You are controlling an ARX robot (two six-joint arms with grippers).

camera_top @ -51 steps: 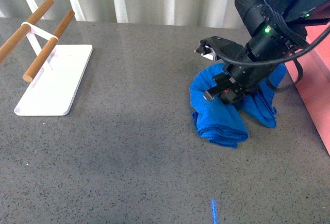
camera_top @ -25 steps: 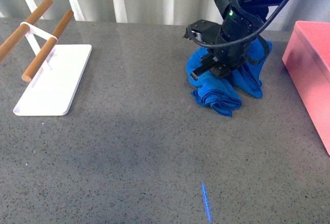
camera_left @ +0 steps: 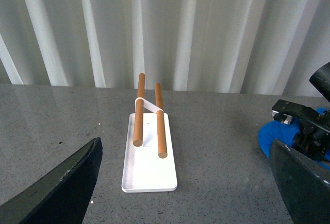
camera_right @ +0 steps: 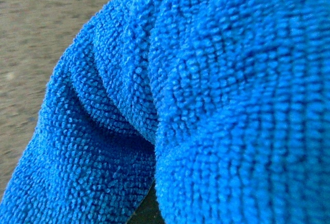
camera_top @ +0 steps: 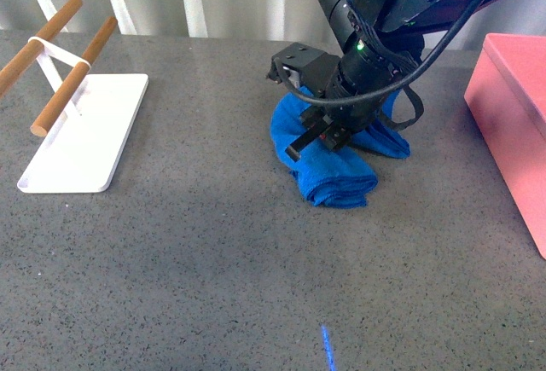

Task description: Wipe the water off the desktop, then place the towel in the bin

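**Right arm.** The right gripper [camera_top: 317, 137] is clenched on the towel [camera_top: 331, 173]. The blue cloth rises in folds against the gripper body at its 3 o'clock side, and the lower roll lies on the desktop [camera_top: 213, 260]. In the right wrist view, fuzzy blue pile [camera_right: 206, 80] fills the frame, and the jaws are hidden.

**Towel position.** The towel sits just off frame centre, toward 1 o'clock. It is well apart from the bin [camera_top: 512, 115] at 3 o'clock.

**Change from the earlier frames.** Gripper and towel together stand further toward 9 o'clock than a second ago. The gap to the bin is wider and the gap to the white tray [camera_top: 94, 145] is narrower. The towel's bunched shape around the gripper is much the same.

**Left arm.** The left gripper [camera_left: 185, 152] is released. Its two dark fingers [camera_left: 62, 183] are spread wide at the frame edges and hold nothing.

**Other items.**
- The white tray with its two wooden rods [camera_top: 72, 77] rests at 10 o'clock.
- A thin blue streak [camera_top: 327, 347] lies on the desktop at 6 o'clock
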